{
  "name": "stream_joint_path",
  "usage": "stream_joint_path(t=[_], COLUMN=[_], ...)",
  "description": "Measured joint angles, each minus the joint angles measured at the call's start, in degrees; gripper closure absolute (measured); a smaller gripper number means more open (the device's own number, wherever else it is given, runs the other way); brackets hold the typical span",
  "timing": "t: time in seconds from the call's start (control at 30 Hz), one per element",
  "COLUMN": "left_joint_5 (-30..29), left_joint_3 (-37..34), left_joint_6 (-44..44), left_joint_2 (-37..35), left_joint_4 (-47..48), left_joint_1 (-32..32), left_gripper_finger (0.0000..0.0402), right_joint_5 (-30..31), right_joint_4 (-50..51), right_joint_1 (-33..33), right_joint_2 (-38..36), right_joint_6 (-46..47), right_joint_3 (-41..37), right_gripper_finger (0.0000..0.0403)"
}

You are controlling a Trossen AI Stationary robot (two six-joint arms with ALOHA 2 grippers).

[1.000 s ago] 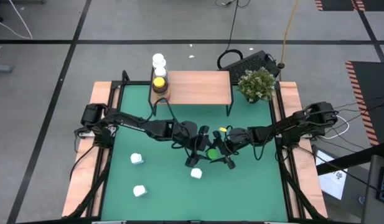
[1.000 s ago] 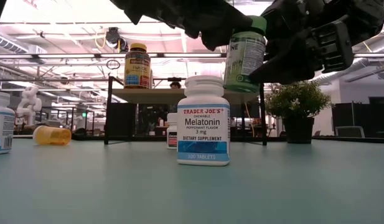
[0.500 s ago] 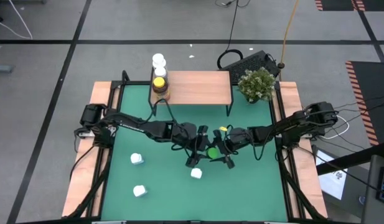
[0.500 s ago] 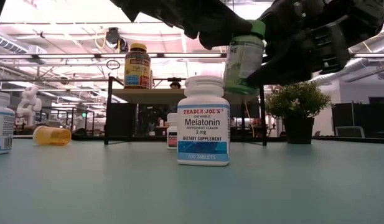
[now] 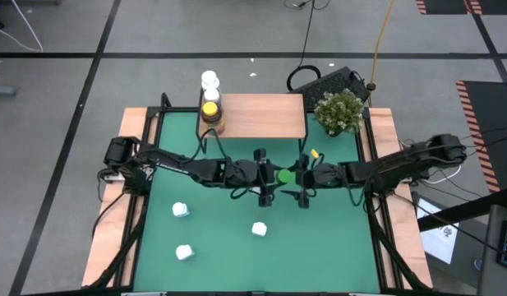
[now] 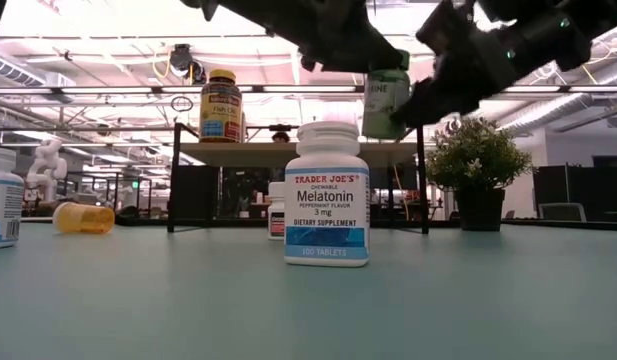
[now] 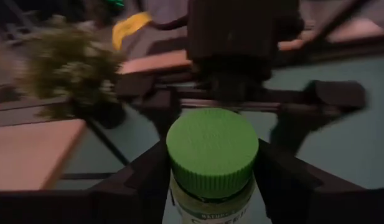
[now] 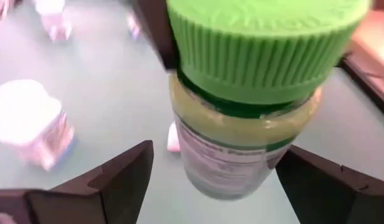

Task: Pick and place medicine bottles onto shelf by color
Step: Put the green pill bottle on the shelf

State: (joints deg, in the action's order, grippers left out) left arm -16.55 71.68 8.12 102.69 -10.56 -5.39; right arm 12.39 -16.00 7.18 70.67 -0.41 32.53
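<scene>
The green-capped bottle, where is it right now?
The green-capped bottle hangs in the air above mid-table, between the left gripper and right gripper, just in front of the shelf. In the low view it floats above the Melatonin bottle.

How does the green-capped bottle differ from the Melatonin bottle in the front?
The green-capped bottle hangs in the air between the left gripper and the right gripper; the Melatonin bottle stands on the table. Its cap is green, the Melatonin bottle's white. Both are upright and capped.
</scene>
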Motion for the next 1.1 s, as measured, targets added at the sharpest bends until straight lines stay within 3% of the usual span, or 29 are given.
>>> stream_joint_path(t=[0.13, 0.37, 0.5, 0.63, 0.7, 0.93, 1.0, 1.1], left_joint_5=[-3.06, -3.86, -4.45, -4.53, -4.51, -3.55, 1.66, 9.13], left_joint_3=[0.0, 0.0, 0.0, 0.0, 0.0, 0.0, 0.0, -0.01], left_joint_6=[-3.61, -6.9, -7.2, -6.93, -6.7, -6.64, -2.38, 3.35], left_joint_2=[-0.02, -0.02, -0.02, -0.02, -0.02, 0.11, 0.11, 0.11], left_joint_4=[-4.18, -6.61, -7.22, -6.96, -6.62, -4.48, -4.24, -4.18], left_joint_1=[0.07, 0.09, 0.07, 0.07, 0.07, 0.14, 0.36, 0.18], left_gripper_finger=[0.0193, 0.0191, 0.0191, 0.019, 0.019, 0.0183, 0.0172, 0.0152], right_joint_5=[2.12, 7.26, 11.62, 11.61, 11.37, 5.62, 1.75, -8.7], right_joint_4=[-1.03, -10.75, -14.57, -14.6, -13.9, -10.32, -9.61, -8.87], right_joint_1=[-0.02, 1.38, 2.07, 2.05, 2.05, 1.65, 1.2, 0.32], right_joint_2=[-2.35, -0.36, -0.6, -0.69, -0.71, -1.34, -1.54, -1.52], right_joint_6=[3.6, 3.91, 3.34, 2.92, 2.68, 1.97, 0.89, -0.7], right_joint_3=[0.0, -2.81, -4.02, -4.04, -4.04, -4.0, -4.02, -4.02], right_gripper_finger=[0.0088, 0.0097, 0.0142, 0.0204, 0.0212, 0.0202, 0.0194, 0.0193])
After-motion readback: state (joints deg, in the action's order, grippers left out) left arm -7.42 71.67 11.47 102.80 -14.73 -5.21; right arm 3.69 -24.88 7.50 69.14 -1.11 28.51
